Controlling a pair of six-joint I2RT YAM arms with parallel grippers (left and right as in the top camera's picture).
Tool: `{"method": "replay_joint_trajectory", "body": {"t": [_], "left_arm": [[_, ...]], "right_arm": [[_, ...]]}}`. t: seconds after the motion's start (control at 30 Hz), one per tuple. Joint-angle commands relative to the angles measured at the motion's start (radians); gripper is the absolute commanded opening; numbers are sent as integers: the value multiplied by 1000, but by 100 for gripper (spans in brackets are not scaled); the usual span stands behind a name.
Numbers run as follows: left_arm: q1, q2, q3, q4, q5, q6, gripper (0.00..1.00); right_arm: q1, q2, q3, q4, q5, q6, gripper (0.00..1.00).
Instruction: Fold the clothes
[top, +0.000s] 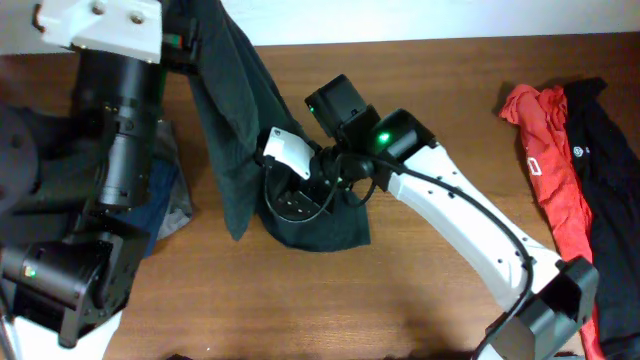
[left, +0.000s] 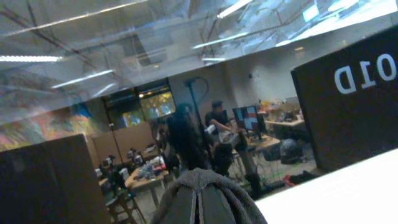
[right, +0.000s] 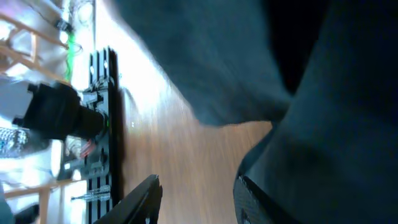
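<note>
Right hand (right: 196, 199): fingers apart over the one dark green shirt (top: 330, 230). Left hand (top: 182, 40), fingers buried in cloth, is clamped on that shirt's raised end. The left arm largely hides a navy-and-grey heap (top: 170, 200). Far right: one red shirt (top: 545, 160) and one black garment (top: 605, 170), cut off by the frame.

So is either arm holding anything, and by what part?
The left gripper has its jaws shut on a bunched bit of the dark green shirt, lifted high. The right gripper stands open, holding nothing.
</note>
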Motion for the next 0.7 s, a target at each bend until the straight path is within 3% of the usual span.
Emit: {"method": "replay_joint_trajectory", "body": {"t": [0.0, 0.17, 0.3, 0.4, 0.53, 0.67], "left_arm": [[-1, -7, 34, 11, -18, 31, 0], [-1, -8, 45, 10, -18, 31, 0], [-1, -8, 46, -3, -18, 31, 0], [-1, -8, 46, -5, -18, 31, 1], [-1, -8, 46, -4, -18, 31, 0], [-1, -8, 50, -3, -18, 39, 0]], "right_arm": [[0, 3, -61, 98, -120, 75, 45], [18, 3, -127, 345, -176, 222, 47], [44, 3, -128, 443, -240, 244, 49], [61, 3, -128, 499, -239, 266, 48], [73, 3, -128, 531, -235, 265, 33], [73, 3, -135, 531, -164, 265, 40]]}}
